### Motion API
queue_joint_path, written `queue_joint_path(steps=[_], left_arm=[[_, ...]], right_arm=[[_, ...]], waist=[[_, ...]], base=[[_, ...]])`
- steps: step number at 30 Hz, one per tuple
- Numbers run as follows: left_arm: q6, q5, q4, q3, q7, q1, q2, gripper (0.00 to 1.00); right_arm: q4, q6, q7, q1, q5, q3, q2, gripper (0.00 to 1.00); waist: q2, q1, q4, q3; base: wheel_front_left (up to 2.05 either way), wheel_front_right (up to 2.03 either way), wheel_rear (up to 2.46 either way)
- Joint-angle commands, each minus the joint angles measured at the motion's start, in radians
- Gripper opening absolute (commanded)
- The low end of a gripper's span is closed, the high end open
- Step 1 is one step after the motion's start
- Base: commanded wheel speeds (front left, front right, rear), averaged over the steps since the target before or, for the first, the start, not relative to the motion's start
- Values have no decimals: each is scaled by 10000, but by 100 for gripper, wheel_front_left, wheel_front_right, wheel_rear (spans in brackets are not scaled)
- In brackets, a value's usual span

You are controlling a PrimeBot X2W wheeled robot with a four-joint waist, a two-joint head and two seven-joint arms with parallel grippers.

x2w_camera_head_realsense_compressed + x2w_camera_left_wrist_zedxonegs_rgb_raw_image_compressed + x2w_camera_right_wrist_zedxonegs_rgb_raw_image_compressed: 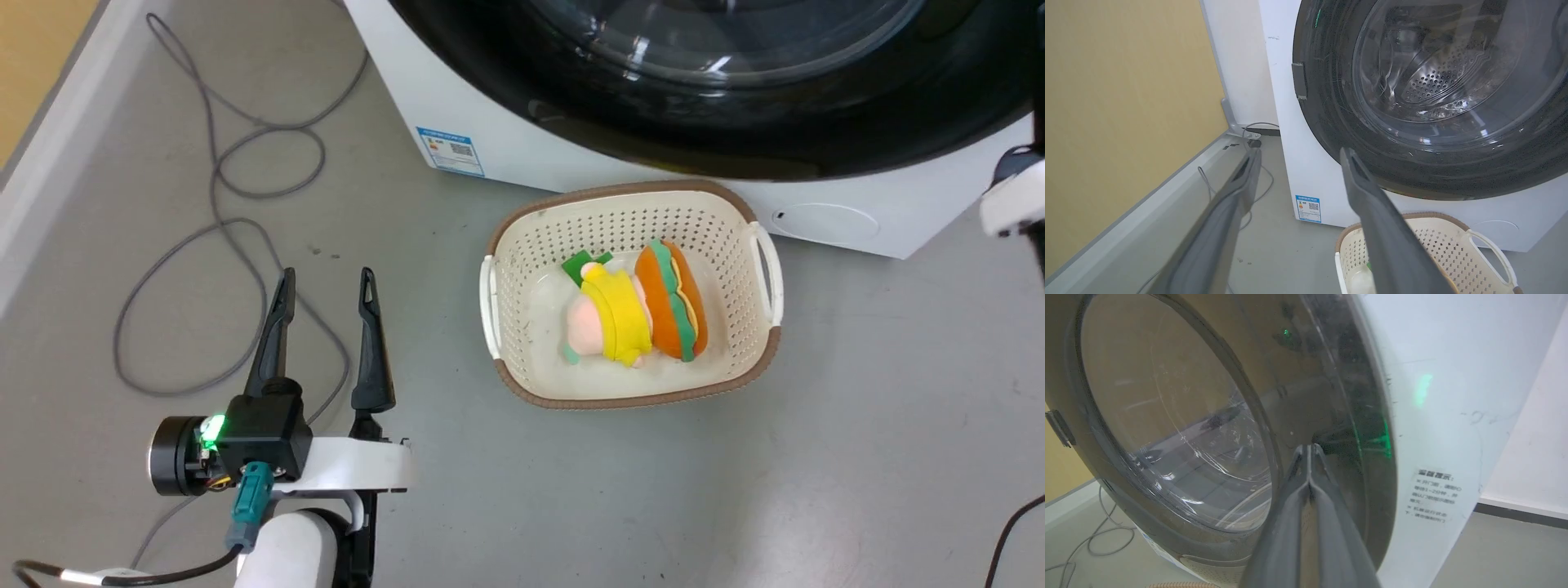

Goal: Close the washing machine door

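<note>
Left gripper (326,278): fingers wide apart, holding nothing, low over the grey floor (571,506), left of the basket.
Right gripper (1308,449): fingers squeezed together, holding nothing, tips right by the door's black rim.
Washing machine door (620,122): looks shut, flat on the white washing machine (522,155).
Basket (629,208): on the floor near the machine, soft toys (620,318) inside.

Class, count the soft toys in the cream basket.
3: a pink-and-yellow toy at the basket's middle, an orange burger-like toy touching its right side, a partly covered toy showing green at its upper left. Others may lie hidden beneath.
</note>
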Motion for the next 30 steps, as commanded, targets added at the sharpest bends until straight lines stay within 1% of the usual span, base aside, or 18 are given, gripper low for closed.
queue_joint_path(steps=[1,4,7,11,13,16,21,25,30], left_arm=[[34,-20,23,4,-53,-140,-14,100],[49,-26,27,23,-53,-138,-20,100],[57,-19,25,60,-53,-129,-24,100],[78,29,76,178,-53,-50,-27,100],[71,67,103,233,-53,1,-28,100],[63,129,192,331,-53,166,-28,100],[-7,226,365,528,-53,505,4,100],[-90,277,502,663,-53,761,70,100],[-148,352,637,744,-53,1095,117,100]], right_arm=[[266,-15,-34,-282,-178,-99,-126,0],[692,-15,-34,-500,-445,-213,-165,0],[861,-15,-34,-631,-535,-317,-90,0],[819,-15,-34,-494,-633,-428,80,0],[611,-15,-34,-260,-647,-485,198,0],[-99,-15,-34,339,-656,-693,403,0],[-1881,-15,-34,1632,-924,-1002,765,0],[-3205,-15,-34,2612,-1241,-1143,1195,0],[-4363,-15,-34,3883,-1503,-1101,1755,0]], waist=[[0,-1,55,19],[0,-1,83,26],[0,-1,66,17],[0,-1,-89,-190],[0,-1,-200,-398],[0,-1,-427,-799],[0,-1,-945,-1480],[0,-1,-1382,-1968],[0,-1,-1836,-2570]], base=[[0,0,0],[0,0,0],[0,0,0],[0,0,0],[0,0,0],[0,0,0],[0,0,0],[0,0,0],[0,0,0]])
